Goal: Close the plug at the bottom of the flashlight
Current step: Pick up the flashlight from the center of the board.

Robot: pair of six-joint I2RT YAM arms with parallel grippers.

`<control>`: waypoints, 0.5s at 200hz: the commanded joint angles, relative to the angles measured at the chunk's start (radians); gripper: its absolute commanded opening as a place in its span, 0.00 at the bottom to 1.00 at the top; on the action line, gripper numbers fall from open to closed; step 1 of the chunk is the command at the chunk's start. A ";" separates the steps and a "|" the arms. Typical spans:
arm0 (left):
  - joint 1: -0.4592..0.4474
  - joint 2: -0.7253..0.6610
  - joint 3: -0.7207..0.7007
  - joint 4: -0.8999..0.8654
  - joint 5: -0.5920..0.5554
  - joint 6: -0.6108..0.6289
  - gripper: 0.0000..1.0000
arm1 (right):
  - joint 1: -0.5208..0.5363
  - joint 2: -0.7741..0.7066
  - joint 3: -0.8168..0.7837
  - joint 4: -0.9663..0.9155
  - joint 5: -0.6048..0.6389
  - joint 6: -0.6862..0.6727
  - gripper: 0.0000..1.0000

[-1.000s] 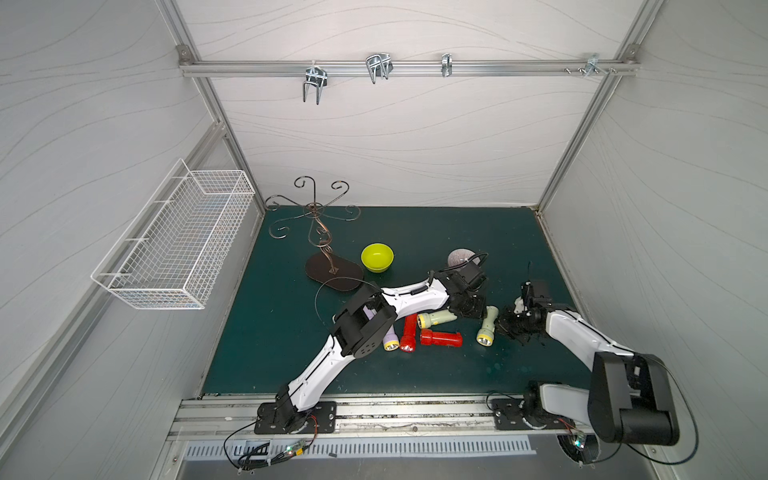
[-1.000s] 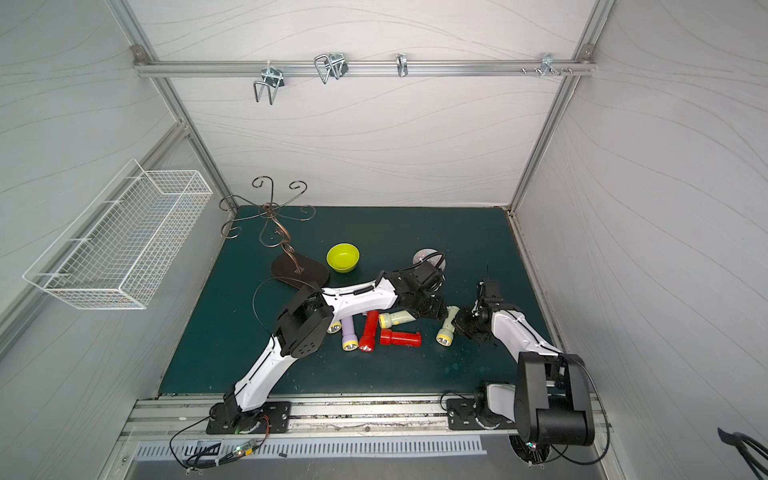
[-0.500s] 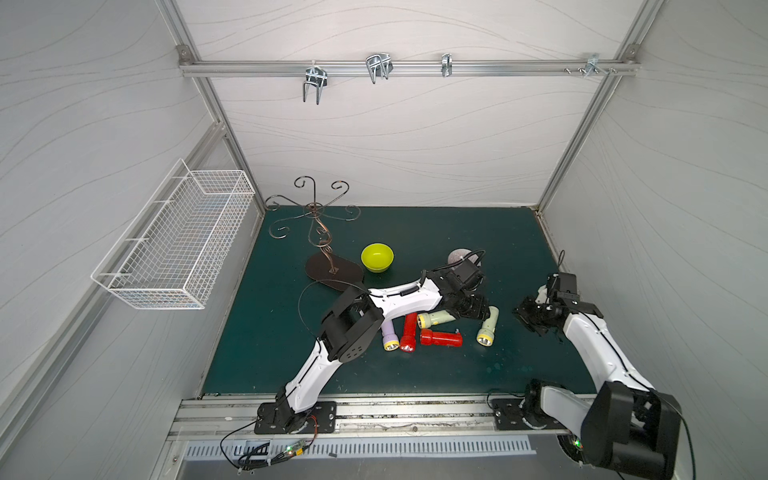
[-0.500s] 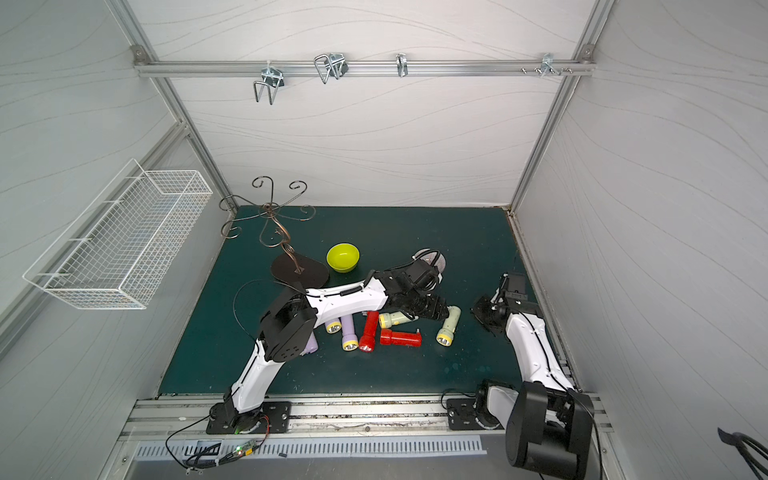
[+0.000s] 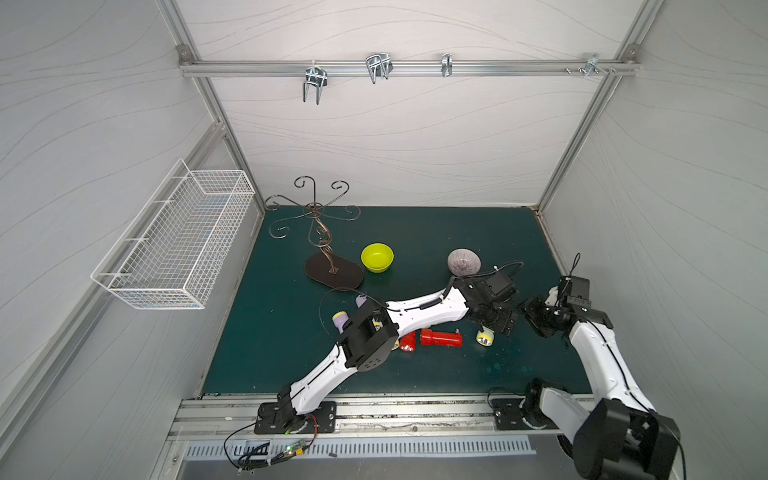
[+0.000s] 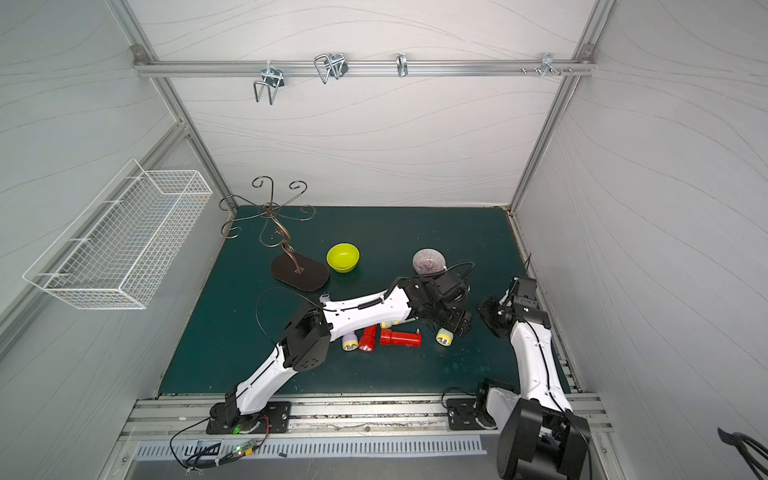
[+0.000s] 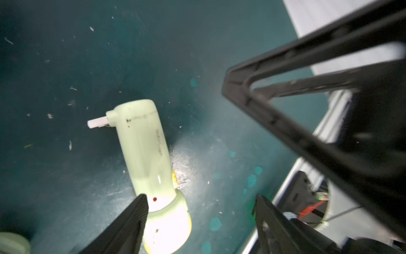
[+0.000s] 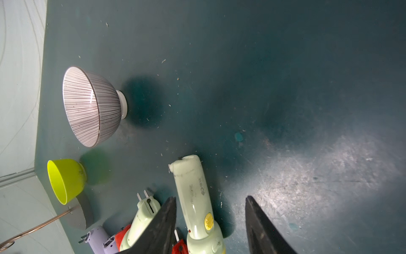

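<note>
Your left pincer [image 7: 201, 198] stands wide, its 2 fingers apart and gripping nothing. The pale green flashlight [image 7: 142, 149] lies flat on the green mat [image 7: 66, 55] right under it. The lens end sits between the fingers, nearer 1 of them, and the base end points away from the pincer. At that base the white plug [image 7: 96, 123] juts out sideways. Your right pincer [image 8: 211, 198] is spread too and holds nothing. The same flashlight runs along 1 of its fingers, base ahead of the tips. Beyond those tips stand a striped bowl [image 8: 92, 105] and a yellow-green bowl [image 8: 66, 180]. A red flashlight [image 5: 440, 337] lies beside the left pincer.
</note>
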 commanded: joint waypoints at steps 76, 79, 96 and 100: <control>0.003 0.145 0.140 -0.102 -0.163 0.045 0.76 | -0.103 -0.108 -0.055 -0.020 -0.003 0.049 0.52; 0.003 0.153 0.152 -0.109 -0.163 0.047 0.76 | -0.103 -0.108 -0.057 -0.020 -0.003 0.049 0.52; 0.001 0.183 0.189 -0.138 -0.162 0.051 0.67 | -0.104 -0.109 -0.058 -0.017 -0.004 0.048 0.52; 0.000 0.186 0.189 -0.139 -0.159 0.049 0.63 | -0.105 -0.109 -0.058 -0.015 -0.006 0.048 0.52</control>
